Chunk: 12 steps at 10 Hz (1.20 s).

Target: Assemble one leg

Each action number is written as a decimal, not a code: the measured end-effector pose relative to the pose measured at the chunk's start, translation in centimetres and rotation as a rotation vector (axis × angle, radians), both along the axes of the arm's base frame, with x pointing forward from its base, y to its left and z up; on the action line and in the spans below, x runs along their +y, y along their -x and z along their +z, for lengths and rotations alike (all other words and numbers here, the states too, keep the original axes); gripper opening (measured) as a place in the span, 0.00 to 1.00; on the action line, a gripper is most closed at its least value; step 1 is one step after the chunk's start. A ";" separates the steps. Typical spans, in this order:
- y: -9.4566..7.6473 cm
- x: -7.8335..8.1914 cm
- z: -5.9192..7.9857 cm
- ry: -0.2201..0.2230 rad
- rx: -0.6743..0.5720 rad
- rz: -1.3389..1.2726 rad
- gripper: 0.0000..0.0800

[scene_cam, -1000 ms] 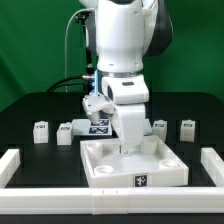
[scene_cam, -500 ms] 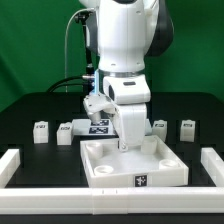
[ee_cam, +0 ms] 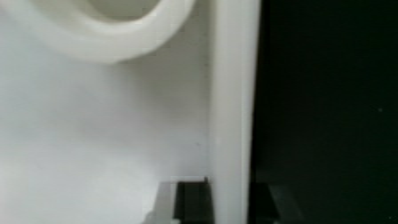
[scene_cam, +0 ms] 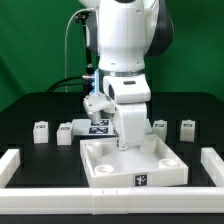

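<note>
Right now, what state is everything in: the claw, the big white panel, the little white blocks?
gripper: down at the panel's rim; shut on it.
panel: flat on the table, visible sockets empty.
left legs: two, loose on the table, not fitted.
right legs: two, loose on the table, not fitted.
</note>
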State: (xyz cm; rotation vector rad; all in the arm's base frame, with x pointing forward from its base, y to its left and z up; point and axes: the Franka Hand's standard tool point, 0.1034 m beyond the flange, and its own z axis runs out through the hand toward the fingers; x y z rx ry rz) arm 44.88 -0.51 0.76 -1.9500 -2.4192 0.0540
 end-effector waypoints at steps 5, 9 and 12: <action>-0.4 0.8 0.2 0.000 -0.011 -0.069 0.07; -2.0 3.6 -0.1 -0.006 -0.031 -0.184 0.07; -3.2 5.5 -0.1 -0.016 -0.041 -0.203 0.07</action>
